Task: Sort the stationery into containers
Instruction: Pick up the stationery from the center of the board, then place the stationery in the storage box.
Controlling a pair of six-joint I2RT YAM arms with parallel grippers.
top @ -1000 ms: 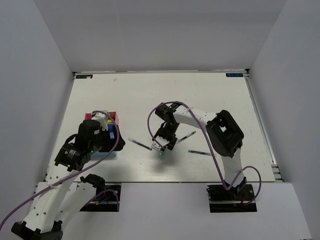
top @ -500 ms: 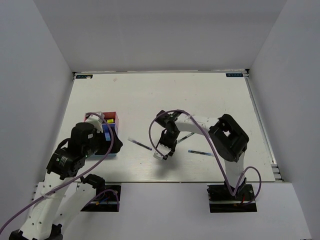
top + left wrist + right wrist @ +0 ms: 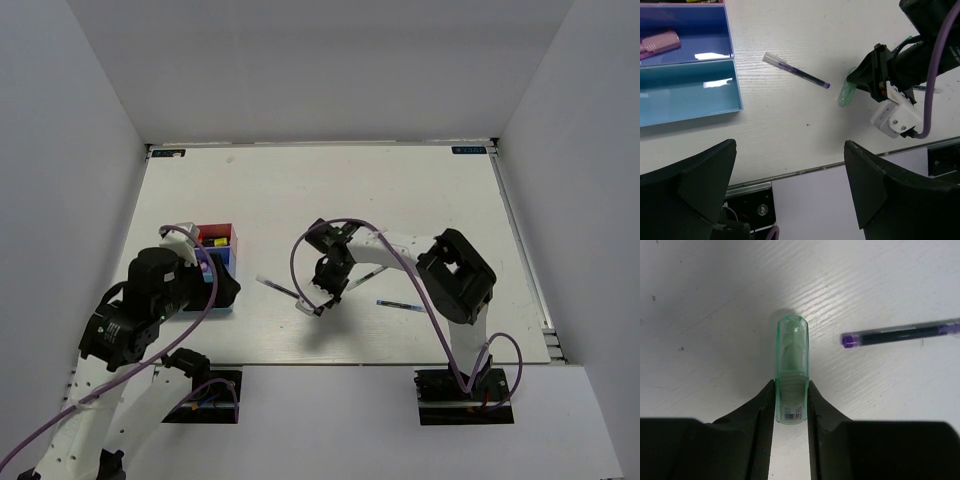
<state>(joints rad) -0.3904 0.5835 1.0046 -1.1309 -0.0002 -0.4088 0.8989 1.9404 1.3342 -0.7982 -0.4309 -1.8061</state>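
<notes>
The step in hand is the pick of the green item [image 3: 791, 352]. The right gripper [image 3: 791, 390] pinches it by its near end, fingers [image 3: 766, 405] pressed on both sides, and the capped end points away toward the table. It sits low in the middle of the table, near the front edge. I cannot tell from these views whether its tip touches the table or is just above it.

A purple pen [image 3: 797, 74] lies just left of it on the table, between it and the boxes. Two more pens [image 3: 400, 305] lie to the right.

The boxes stand at the left: a pink box [image 3: 233, 238] farthest, then a blue box [image 3: 729, 35] with a pink marker [image 3: 660, 42] in it, then a teal box [image 3: 690, 100], nearest, with nothing showing inside. The left gripper [image 3: 790, 187] hovers over the near edge just right of the boxes, fingers spread wide and holding nothing.

The next move seems to be a lift and a carry to the left, over the purple pen, to a box, then release. The item needs to clear the pen and the box walls. The left arm sits close to that path, so one arm will likely have to give way. Which box suits this item the pictures do not settle — the teal box looks the likeliest.
</notes>
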